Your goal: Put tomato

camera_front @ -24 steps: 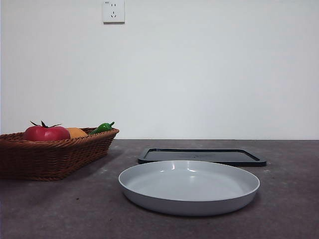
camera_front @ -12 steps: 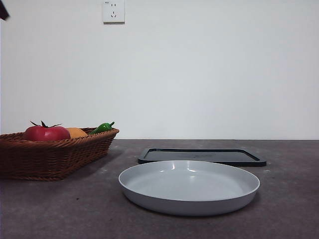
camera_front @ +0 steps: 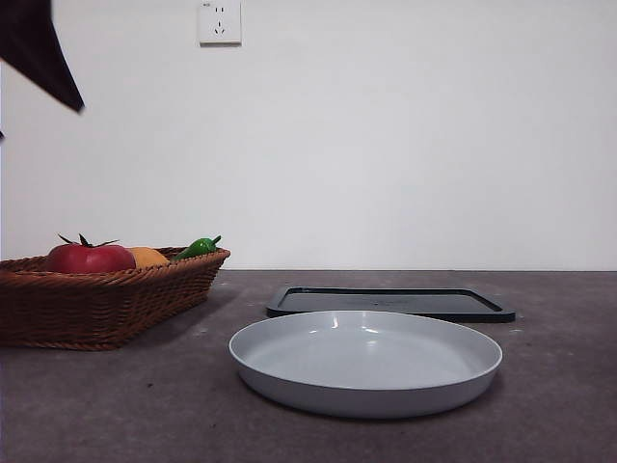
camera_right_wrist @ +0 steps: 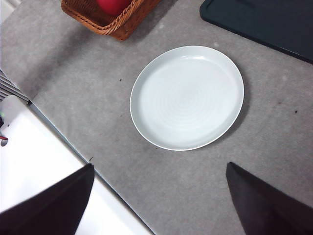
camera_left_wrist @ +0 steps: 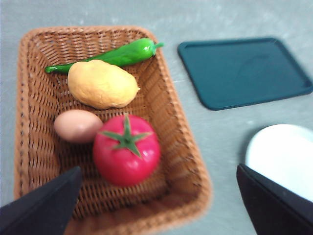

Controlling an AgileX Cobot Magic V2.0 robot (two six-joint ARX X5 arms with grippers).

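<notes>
Black jaws of the left gripper [camera_left_wrist: 159, 205] are held wide apart above the wicker basket [camera_left_wrist: 181, 142], with nothing between them. The tomato [camera_left_wrist: 126, 151] is seen between and beyond the jaws, lying in the basket's near end with its green stem cap up. A pale egg [camera_left_wrist: 77, 125] is touching it at about ten o'clock, a yellow-orange fruit [camera_left_wrist: 101, 83] lies at about eleven o'clock from it, and a green chili pepper [camera_left_wrist: 112, 56] rests along the far side of that fruit. In the front view this arm shows only as a dark tip [camera_front: 40, 48] at the top left corner, high above the basket.

Wide apart too are the jaws of the right gripper [camera_right_wrist: 156, 200], empty and held high on the near side of the grey plate [camera_right_wrist: 187, 97]. From the plate, the basket lies at about eleven o'clock and the dark tray [camera_right_wrist: 264, 22] at about one o'clock.

Grey, speckled table [camera_front: 116, 405] carries everything. A plain white wall [camera_front: 405, 135] stands behind, with a socket [camera_front: 219, 20] set high on it.
</notes>
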